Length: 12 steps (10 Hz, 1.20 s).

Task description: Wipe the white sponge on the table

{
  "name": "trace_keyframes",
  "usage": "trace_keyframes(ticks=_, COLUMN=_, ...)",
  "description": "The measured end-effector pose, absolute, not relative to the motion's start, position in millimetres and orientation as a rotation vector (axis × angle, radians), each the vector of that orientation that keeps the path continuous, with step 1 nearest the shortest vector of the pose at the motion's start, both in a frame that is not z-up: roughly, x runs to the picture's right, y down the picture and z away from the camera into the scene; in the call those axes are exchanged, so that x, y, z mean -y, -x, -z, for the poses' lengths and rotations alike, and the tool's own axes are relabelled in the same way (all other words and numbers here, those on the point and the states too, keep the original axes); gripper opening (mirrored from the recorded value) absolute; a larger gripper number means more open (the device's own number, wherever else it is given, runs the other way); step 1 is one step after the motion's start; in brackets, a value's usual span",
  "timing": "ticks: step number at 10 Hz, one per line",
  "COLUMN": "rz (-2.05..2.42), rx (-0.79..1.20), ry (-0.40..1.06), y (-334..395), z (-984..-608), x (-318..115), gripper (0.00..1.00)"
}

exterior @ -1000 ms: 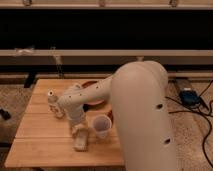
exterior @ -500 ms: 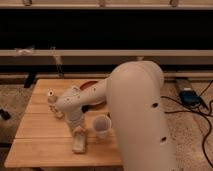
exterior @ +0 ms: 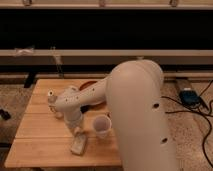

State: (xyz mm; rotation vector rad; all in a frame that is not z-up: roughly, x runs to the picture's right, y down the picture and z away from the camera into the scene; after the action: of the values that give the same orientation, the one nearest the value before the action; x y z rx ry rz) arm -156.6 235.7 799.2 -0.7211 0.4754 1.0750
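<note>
The white sponge (exterior: 78, 145) lies flat near the front edge of the light wooden table (exterior: 40, 130), left of the white cup (exterior: 102, 125). My gripper (exterior: 78, 134) points down at the end of the white arm, right above the sponge's far end and touching or nearly touching it. The big white arm segment (exterior: 137, 115) fills the right of the view and hides the table's right side.
An upright white bottle (exterior: 52, 101) stands at the table's left, behind the arm. A dark reddish plate (exterior: 90, 85) sits at the back, partly hidden. A dark wall with a rail runs behind. Cables and a blue device (exterior: 189, 96) lie on the floor at right.
The gripper has closed; it has barely moved, and the sponge is still in about the same place.
</note>
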Motion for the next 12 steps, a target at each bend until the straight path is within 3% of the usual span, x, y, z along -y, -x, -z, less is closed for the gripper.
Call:
trace_keyframes(ticks=7, rz=-1.171, rx=-0.433, ry=0.647, y=164, z=-823, x=-186, gripper=0.00)
trace_keyframes(ticks=12, rz=-1.057, rx=-0.348, ry=0.668, y=241, z=-786, x=-195, gripper=0.00)
